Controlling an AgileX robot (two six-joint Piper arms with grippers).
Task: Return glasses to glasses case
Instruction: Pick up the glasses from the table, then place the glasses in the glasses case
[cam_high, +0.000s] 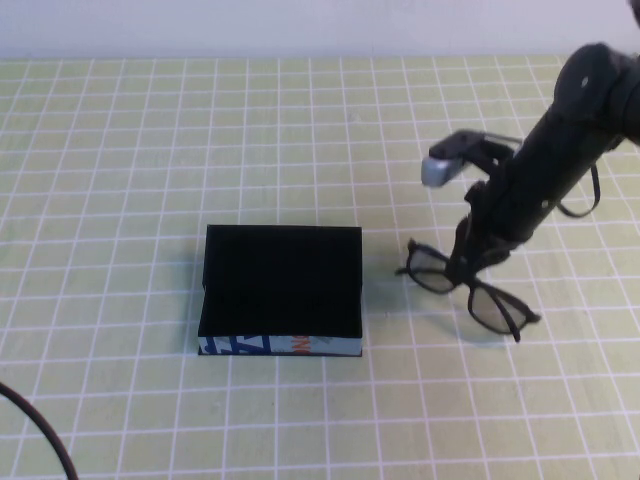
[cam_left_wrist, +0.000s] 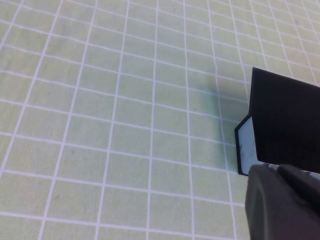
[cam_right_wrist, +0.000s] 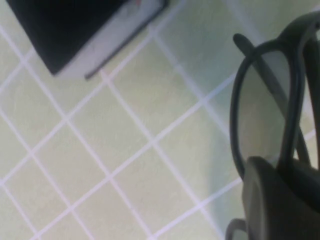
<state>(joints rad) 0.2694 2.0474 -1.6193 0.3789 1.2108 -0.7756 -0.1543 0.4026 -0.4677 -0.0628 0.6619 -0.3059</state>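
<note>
The glasses case (cam_high: 282, 285) lies in the middle of the table, matte black on top, with its blue-and-white patterned side and orange mark facing me. The black glasses (cam_high: 488, 310) are just to its right, apart from it. My right gripper (cam_high: 465, 268) comes down from the right and is shut on the glasses at the bridge, one lens on each side. In the right wrist view a lens (cam_right_wrist: 260, 115) stands against the gripper (cam_right_wrist: 285, 200), with a case corner (cam_right_wrist: 65, 30) beyond. My left gripper (cam_left_wrist: 285, 205) shows only in the left wrist view, close to the case (cam_left_wrist: 285, 125).
The table is covered by a green cloth with a white grid (cam_high: 120, 150). A black cable (cam_high: 40, 435) curves across the front left corner. Nothing else stands on the cloth.
</note>
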